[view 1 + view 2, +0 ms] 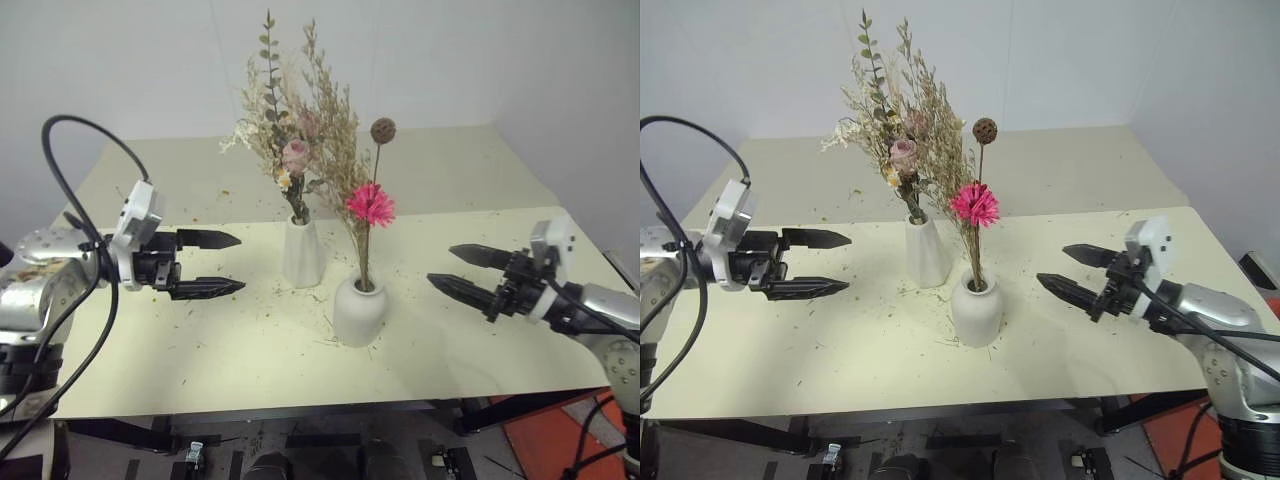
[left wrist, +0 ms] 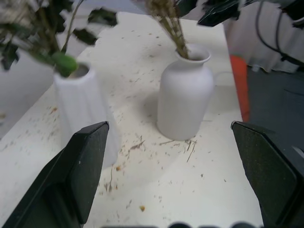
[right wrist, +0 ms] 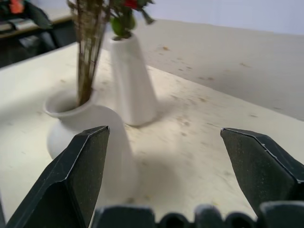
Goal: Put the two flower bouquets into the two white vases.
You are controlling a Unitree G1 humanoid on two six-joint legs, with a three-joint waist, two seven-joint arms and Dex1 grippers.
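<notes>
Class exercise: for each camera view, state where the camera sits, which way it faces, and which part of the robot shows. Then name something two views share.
Head views: on the head, facing forward and down at the table; both arms show.
Left wrist view: faces along the open left end effector toward the squat vase.
Right wrist view: faces along the open right end effector toward the tall vase.
Shared: both wrist views show both vases.

Pale cream rectangular tabletop (image 1: pixel 200 370), littered with dry plant crumbs; plain white walls (image 1: pixel 480 50) behind; orange-red floor patch (image 1: pixel 545 440) at right.
</notes>
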